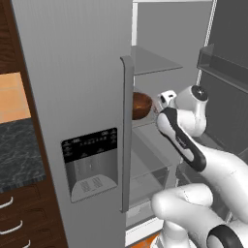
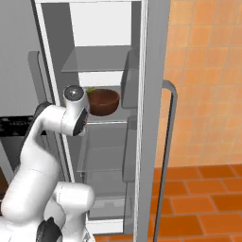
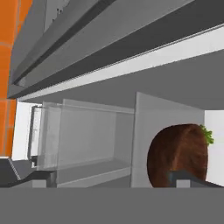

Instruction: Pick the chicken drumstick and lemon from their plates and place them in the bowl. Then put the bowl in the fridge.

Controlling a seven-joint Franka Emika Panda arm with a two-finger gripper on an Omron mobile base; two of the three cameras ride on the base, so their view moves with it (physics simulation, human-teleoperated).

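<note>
Finishing the last step, the gripper is standing with its jaws spread wide and holding nothing, just before the bowl, which is sitting on a glass shelf inside the fridge. Next, I judge, is drawing the arm back clear.

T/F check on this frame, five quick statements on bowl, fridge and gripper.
1. The deep reddish-brown wooden bowl sits on a glass shelf inside the grey stainless-steel fridge. True.
2. The fridge is shut. False: its right door stands open, shelves exposed.
3. The two-finger gripper is clamped on the bowl. False: its fingers are spread open; the bowl sits free beside one tip.
4. Something green shows at the bowl's rim. True.
5. The bowl sits on the bottom shelf. False: it is on a middle shelf, with shelves above and below.
</note>
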